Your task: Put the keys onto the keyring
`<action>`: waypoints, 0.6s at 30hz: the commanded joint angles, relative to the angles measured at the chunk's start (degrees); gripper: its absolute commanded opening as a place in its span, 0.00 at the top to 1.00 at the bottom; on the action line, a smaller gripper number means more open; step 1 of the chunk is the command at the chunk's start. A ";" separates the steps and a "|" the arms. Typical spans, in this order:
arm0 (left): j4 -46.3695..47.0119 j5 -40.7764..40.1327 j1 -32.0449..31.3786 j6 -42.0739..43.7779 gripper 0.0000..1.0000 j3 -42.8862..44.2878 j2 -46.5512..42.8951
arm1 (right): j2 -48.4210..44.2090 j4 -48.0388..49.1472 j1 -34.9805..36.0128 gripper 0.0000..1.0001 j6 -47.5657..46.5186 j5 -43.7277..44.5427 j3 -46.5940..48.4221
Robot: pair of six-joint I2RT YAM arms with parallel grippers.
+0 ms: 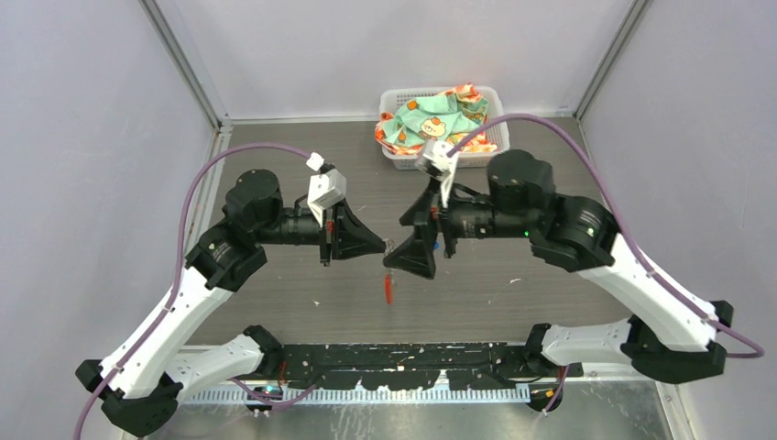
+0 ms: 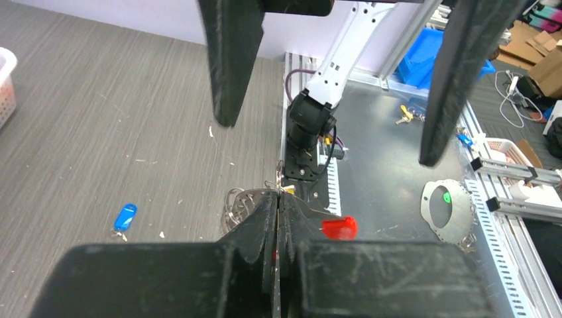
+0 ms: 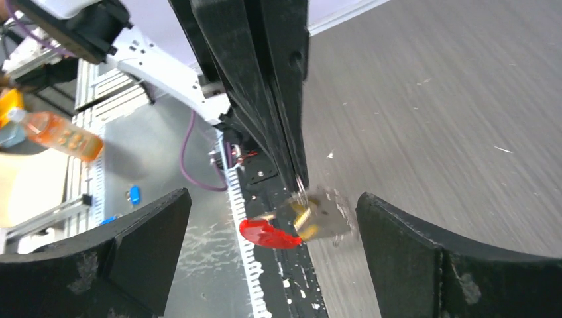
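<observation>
Keyring pinched in left tool; basket holds patterned cloth; right tool, spread wide, faces it above surface.

Bench is a grey wood-grain table boxed in by plain pale walls, with aluminium posts at the back corners. A white basket with patterned cloth sits at the far edge. Bare steel sheet runs along the near edge. Even, diffuse light, soft shadows. Beyond the bench: blue bins, cardboard boxes, an orange drink bottle.
</observation>
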 commanded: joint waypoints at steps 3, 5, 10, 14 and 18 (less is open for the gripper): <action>7.55 0.15 1.32 -5.78 1.00 2.17 -0.49 | -10.61 11.65 -0.20 0.00 2.37 10.47 -13.04; 7.59 0.29 1.33 -5.94 1.00 2.75 -0.22 | -12.23 13.78 -0.27 0.02 2.49 10.58 -16.86; 7.75 0.22 1.64 -5.59 1.00 3.55 -0.06 | -9.53 13.75 -0.22 0.47 0.45 6.64 -17.59; 7.13 0.88 1.66 -5.37 1.00 3.91 -0.36 | -9.10 15.53 -0.24 0.65 0.56 7.41 -18.52; 7.02 0.64 1.66 -5.15 1.00 3.85 -0.72 | -8.87 17.05 -0.24 0.60 1.03 7.28 -19.38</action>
